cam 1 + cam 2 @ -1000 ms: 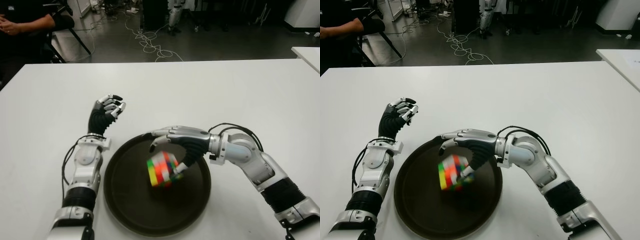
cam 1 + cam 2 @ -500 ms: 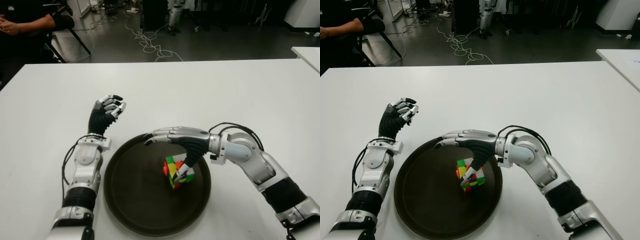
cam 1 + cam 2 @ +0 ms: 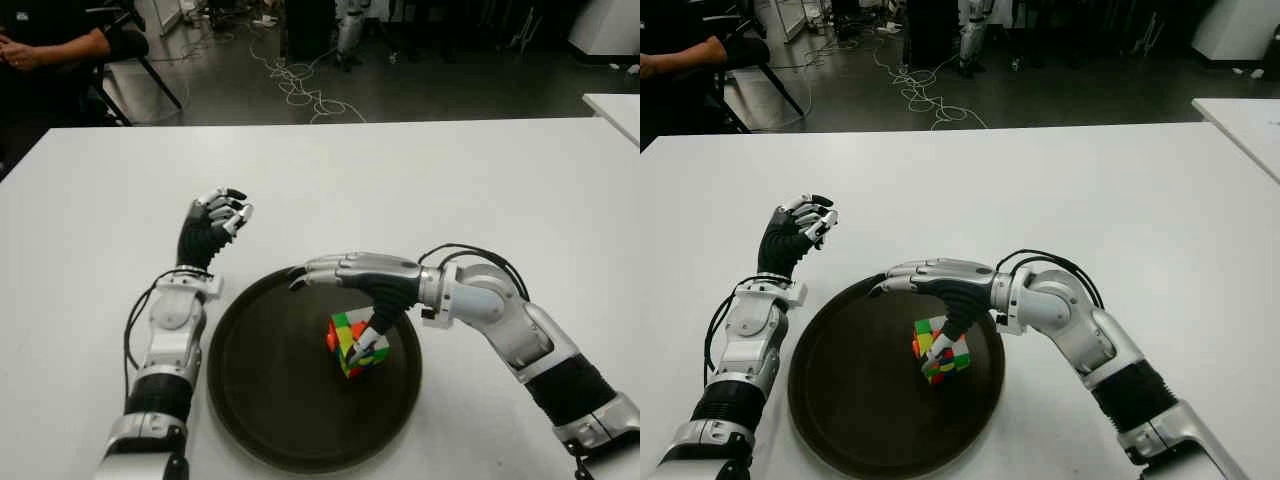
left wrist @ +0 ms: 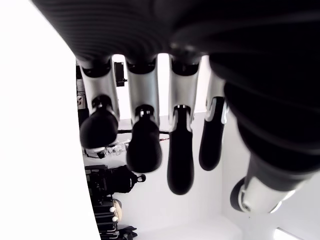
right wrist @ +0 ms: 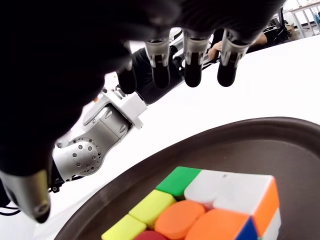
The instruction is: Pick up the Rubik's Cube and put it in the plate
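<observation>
from the head views, the cube (image 3: 352,344) sits in the plate (image 3: 260,400), toward its right side, on the white bench (image 3: 450,180). the right hand (image 3: 362,285) hovers over it, fingers spread, thumb at the cube's edge. the left hand (image 3: 210,228) shows beyond the plate's left rim, fingers curled, empty. in the right wrist view the fingers (image 5: 192,62) stretch clear above the cube. the release looks done; next, lift the hand straight away without nudging the cube.

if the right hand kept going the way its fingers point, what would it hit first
Probably the left arm. The right hand hovers over the plate above the Rubik's Cube, its fingers pointing toward the robot's left. Heights are unclear, so it might pass over.
</observation>
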Robot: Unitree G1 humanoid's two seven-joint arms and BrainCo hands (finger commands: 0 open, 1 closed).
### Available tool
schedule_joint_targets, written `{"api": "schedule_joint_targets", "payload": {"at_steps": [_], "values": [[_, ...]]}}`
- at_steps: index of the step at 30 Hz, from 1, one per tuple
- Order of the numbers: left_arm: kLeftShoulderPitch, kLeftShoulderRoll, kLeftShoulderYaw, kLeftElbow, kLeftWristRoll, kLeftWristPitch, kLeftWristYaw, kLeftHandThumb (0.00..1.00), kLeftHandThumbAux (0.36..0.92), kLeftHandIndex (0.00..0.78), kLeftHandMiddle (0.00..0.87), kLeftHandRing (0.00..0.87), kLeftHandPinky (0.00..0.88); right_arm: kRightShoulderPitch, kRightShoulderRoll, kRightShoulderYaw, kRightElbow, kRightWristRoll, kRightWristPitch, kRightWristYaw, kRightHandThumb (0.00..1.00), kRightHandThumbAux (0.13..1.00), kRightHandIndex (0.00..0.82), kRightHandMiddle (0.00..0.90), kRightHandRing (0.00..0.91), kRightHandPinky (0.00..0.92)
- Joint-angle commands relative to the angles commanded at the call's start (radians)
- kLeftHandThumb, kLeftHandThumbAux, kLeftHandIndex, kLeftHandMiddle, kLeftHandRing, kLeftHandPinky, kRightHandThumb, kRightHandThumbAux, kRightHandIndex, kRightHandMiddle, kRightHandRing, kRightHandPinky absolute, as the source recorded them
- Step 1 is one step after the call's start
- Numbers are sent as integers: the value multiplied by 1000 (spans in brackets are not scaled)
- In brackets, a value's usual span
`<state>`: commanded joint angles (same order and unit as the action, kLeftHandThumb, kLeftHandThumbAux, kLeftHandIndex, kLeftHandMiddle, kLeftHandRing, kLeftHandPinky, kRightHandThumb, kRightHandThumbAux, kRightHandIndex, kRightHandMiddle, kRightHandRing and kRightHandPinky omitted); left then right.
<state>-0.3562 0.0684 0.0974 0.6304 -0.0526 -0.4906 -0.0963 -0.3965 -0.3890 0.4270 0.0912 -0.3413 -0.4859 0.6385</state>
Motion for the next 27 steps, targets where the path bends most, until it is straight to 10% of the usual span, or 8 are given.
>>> {"api": "schedule_joint_targets", "payload": {"at_steps": [11, 27], "values": [[1, -1, -1, -5, 0, 10, -1, 843, 663, 413, 575, 722, 746, 21, -16, -110, -19, 35, -1, -105, 0, 575, 0, 0, 0, 11], [2, 0, 2, -4, 1, 20, 2, 844, 661, 417, 570, 725, 753, 310, 275, -423, -72, 355, 83, -513, 167, 772, 175, 281, 302, 357]]}}
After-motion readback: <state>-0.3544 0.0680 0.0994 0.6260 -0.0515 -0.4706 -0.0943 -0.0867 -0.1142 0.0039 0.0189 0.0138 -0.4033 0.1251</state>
